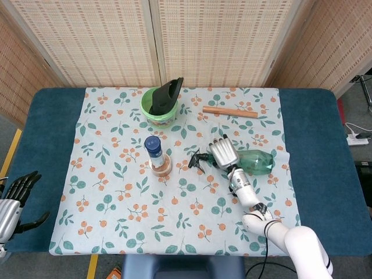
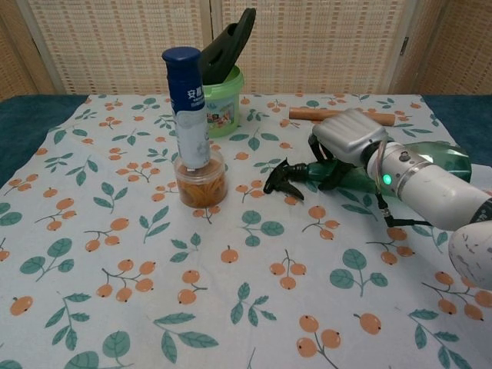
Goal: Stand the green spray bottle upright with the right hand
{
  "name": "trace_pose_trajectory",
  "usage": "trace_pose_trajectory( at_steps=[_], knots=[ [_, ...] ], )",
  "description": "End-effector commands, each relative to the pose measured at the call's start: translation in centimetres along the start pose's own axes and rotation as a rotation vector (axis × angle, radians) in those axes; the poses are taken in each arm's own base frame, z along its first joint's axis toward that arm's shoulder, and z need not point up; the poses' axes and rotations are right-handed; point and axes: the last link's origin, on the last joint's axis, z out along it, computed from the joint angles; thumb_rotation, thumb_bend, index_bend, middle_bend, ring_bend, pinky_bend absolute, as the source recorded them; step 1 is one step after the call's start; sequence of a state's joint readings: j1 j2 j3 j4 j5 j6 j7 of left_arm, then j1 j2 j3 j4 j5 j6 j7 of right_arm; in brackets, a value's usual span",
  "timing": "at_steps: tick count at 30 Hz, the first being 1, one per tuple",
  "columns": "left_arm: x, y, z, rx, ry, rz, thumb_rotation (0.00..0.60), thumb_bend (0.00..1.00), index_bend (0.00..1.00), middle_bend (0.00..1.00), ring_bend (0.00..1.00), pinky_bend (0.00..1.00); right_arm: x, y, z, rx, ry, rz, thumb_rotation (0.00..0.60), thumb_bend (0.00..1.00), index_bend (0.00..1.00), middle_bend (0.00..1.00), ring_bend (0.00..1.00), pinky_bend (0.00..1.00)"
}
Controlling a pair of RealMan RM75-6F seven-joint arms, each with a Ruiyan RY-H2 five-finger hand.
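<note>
The green spray bottle (image 1: 260, 161) lies on its side on the floral cloth, right of centre, with its black nozzle (image 1: 199, 160) pointing left. My right hand (image 1: 224, 152) covers the bottle's neck from above. In the chest view its fingers (image 2: 327, 165) curl down around the neck just behind the nozzle (image 2: 283, 178), and the green body (image 2: 444, 157) sticks out to the right behind the wrist. My left hand (image 1: 14, 200) hangs off the table's front left corner, fingers spread, holding nothing.
A blue-capped white bottle (image 1: 154, 148) stands on a small jar (image 1: 161, 167) left of the nozzle. A green bucket (image 1: 157, 110) holding a black scoop sits further back. A wooden stick (image 1: 229, 111) lies behind the right hand.
</note>
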State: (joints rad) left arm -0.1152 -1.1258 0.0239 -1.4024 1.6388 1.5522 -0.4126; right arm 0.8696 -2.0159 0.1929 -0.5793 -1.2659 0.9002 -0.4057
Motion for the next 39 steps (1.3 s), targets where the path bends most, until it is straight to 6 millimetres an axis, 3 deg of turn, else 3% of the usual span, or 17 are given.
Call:
trace_pose_trajectory(
  at_steps=[1, 12, 19, 25, 29, 34, 39],
  knots=[
    [0.0, 0.0, 0.0, 0.001, -0.001, 0.0, 0.6, 0.23, 0.0, 0.0, 0.0, 0.0, 0.0, 0.0, -0.1, 0.002, 0.009, -0.003, 0.6, 0.11, 0.72, 0.55, 0.57, 0.36],
    [0.0, 0.0, 0.0, -0.001, -0.003, 0.0, 0.6, 0.22, 0.0, 0.0, 0.0, 0.0, 2.3, 0.5, -0.4, 0.025, 0.149, 0.064, 0.6, 0.16, 0.78, 0.6, 0.62, 0.41],
    [-0.1, 0.1, 0.0, -0.002, -0.007, 0.003, 0.6, 0.22, 0.0, 0.0, 0.0, 0.0, 6.0, 1.4, -1.8, 0.04, 0.406, 0.298, 0.6, 0.17, 0.78, 0.61, 0.63, 0.42],
    [-0.2, 0.2, 0.0, -0.007, -0.013, 0.008, 0.6, 0.22, 0.0, 0.0, 0.0, 0.0, 7.3, 2.5, -3.3, 0.061, 0.581, 0.508, 0.6, 0.18, 0.78, 0.61, 0.63, 0.43],
    [-0.4, 0.2, 0.0, -0.012, -0.016, 0.01, 0.6, 0.23, 0.0, 0.0, 0.0, 0.0, 6.8, 3.6, -4.3, 0.048, 0.65, 0.818, 0.6, 0.18, 0.78, 0.61, 0.63, 0.43],
    [-0.8, 0.4, 0.1, -0.018, -0.024, 0.016, 0.6, 0.22, 0.0, 0.0, 0.0, 0.0, 4.3, 5.2, -5.1, -0.002, 0.665, 1.241, 0.6, 0.18, 0.77, 0.61, 0.63, 0.43],
    [-1.1, 0.4, 0.3, -0.019, -0.03, 0.02, 0.6, 0.23, 0.0, 0.0, 0.0, 0.0, 2.4, 6.6, -5.3, -0.032, 0.641, 1.475, 0.6, 0.19, 0.77, 0.61, 0.63, 0.43]
  ],
)
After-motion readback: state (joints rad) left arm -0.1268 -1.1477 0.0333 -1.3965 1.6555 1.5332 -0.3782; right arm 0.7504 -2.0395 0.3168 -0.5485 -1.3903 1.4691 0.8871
